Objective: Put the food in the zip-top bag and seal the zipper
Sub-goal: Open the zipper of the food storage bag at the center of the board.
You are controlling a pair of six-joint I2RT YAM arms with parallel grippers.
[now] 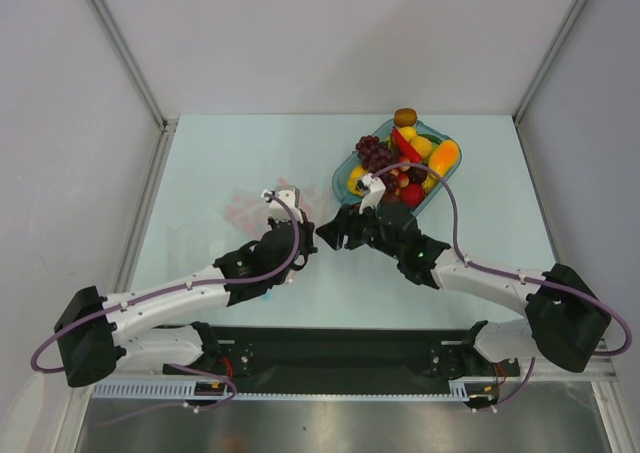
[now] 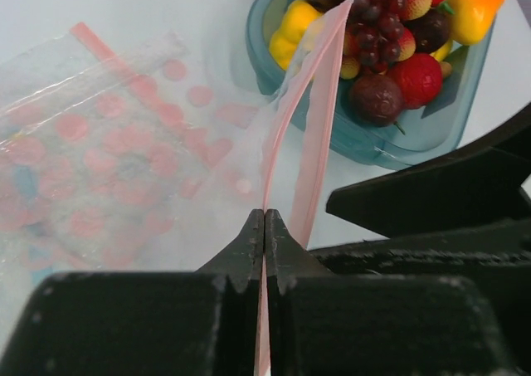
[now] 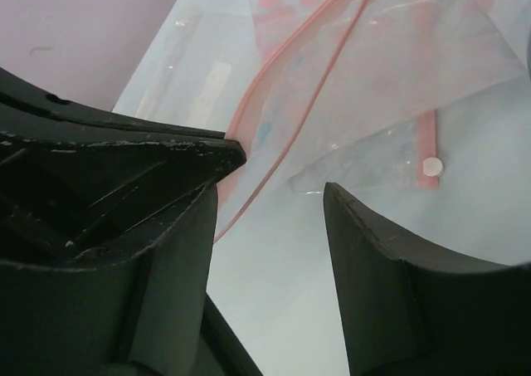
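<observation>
L fingers (image 2: 255,245) clenched on bag's (image 2: 99,144) pink zipper (image 2: 309,119), mouth edge held up off surface (image 1: 200,153). R fingers (image 3: 365,243) spread apart, gripping nothing, just beside zipper. Food (image 1: 405,163) piled in teal dish (image 1: 342,178) near bag.

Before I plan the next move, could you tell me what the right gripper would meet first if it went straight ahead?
Most likely the zipper of the bag, which crosses between the right gripper's open jaws; depth is unclear, so I cannot say how close.
</observation>
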